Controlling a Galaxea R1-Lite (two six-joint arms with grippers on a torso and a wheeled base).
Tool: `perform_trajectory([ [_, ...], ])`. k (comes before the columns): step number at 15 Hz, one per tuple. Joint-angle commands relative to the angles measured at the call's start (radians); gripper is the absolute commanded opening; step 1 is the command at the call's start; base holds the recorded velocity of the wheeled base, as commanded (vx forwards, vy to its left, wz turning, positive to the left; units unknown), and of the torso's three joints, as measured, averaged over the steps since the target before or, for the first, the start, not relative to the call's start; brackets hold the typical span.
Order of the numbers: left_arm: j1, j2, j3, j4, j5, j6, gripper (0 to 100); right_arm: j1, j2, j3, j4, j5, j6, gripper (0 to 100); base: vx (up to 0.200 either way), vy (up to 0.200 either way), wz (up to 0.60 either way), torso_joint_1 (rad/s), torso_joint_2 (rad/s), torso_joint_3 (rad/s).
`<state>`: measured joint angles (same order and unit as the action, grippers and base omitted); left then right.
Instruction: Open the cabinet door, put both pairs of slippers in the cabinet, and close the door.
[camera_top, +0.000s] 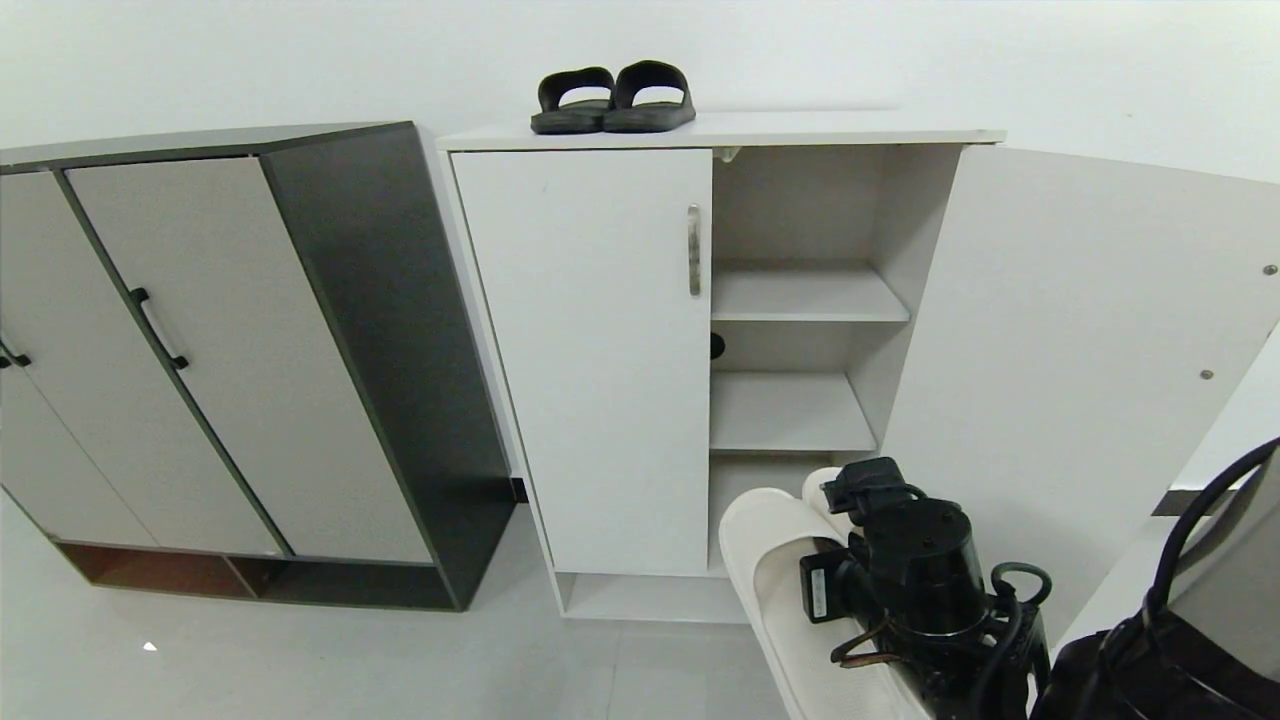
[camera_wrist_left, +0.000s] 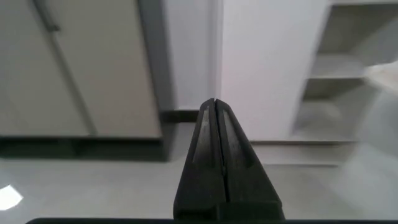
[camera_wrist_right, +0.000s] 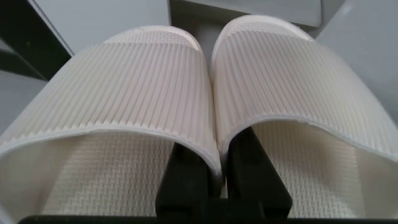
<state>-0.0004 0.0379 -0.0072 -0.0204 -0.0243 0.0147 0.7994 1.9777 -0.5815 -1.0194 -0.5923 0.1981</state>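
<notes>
A pair of white ribbed slippers (camera_top: 775, 575) hangs low in front of the white cabinet (camera_top: 760, 131), toes toward its bottom compartment. My right gripper (camera_wrist_right: 221, 158) is shut on the slippers (camera_wrist_right: 149, 87), pinching their inner edges together. The cabinet's right door (camera_top: 1080, 340) stands wide open, showing two bare shelves (camera_top: 800, 296). Its left door (camera_top: 590, 360) is closed. A pair of black slippers (camera_top: 612, 98) sits on the cabinet top. My left gripper (camera_wrist_left: 216, 112) is shut on nothing, held low and facing the gap between the two cabinets.
A grey and dark cabinet (camera_top: 250, 350) with closed doors stands to the left of the white one. The open door blocks the right side. Pale floor (camera_top: 300, 660) lies in front of both cabinets.
</notes>
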Motion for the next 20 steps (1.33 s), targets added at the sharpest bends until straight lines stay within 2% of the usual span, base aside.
perform_trajectory([
  [1, -0.001, -0.035, 0.004, 0.036, -0.019, -0.013, 0, 0.008, -0.002, -0.001, -0.002, 0.003, 0.000, 0, 0.000, 0.000, 0.00, 0.000, 0.00, 0.000],
  [2, -0.001, -0.036, 0.007, 0.016, -0.025, 0.014, 0, 0.012, -0.002, -0.004, -0.002, 0.003, 0.000, 0, 0.000, 0.000, 0.00, 0.000, 0.00, 0.000],
  [3, -0.001, -0.036, 0.007, 0.020, -0.025, 0.018, 0, 0.015, -0.002, -0.008, -0.002, 0.003, 0.000, 0, 0.000, 0.000, 0.00, 0.000, 0.00, 0.000],
  [7, -0.001, -0.036, 0.007, 0.020, -0.023, 0.002, 0, 0.015, 0.032, -0.083, -0.039, 0.017, 0.000, 0, 0.000, 0.000, 0.00, 0.000, 0.00, 0.000],
  [10, -0.001, -0.036, 0.007, 0.020, -0.023, 0.001, 0, 0.020, 0.058, -0.139, 0.027, -0.004, 0.006, 0, 0.000, 0.000, 0.00, 0.000, 0.00, 0.000],
  [14, -0.001, -0.036, 0.007, 0.020, -0.023, 0.002, 0, 0.061, 0.101, -0.274, 0.180, -0.099, 0.070, 0, 0.000, 0.000, 0.00, 0.000, 0.00, 0.000],
  [16, -0.001, -0.036, 0.007, 0.020, -0.023, 0.002, 0, 0.069, 0.104, -0.305, 0.228, -0.103, 0.090, 0, 0.000, -0.200, 0.00, 0.002, 0.00, 0.002],
  [20, -0.001, -0.036, 0.007, 0.020, -0.023, 0.002, 0, 0.064, 0.122, -0.311, 0.232, -0.104, 0.095, 0, 0.000, -0.200, 0.00, 0.006, 0.00, 0.005],
])
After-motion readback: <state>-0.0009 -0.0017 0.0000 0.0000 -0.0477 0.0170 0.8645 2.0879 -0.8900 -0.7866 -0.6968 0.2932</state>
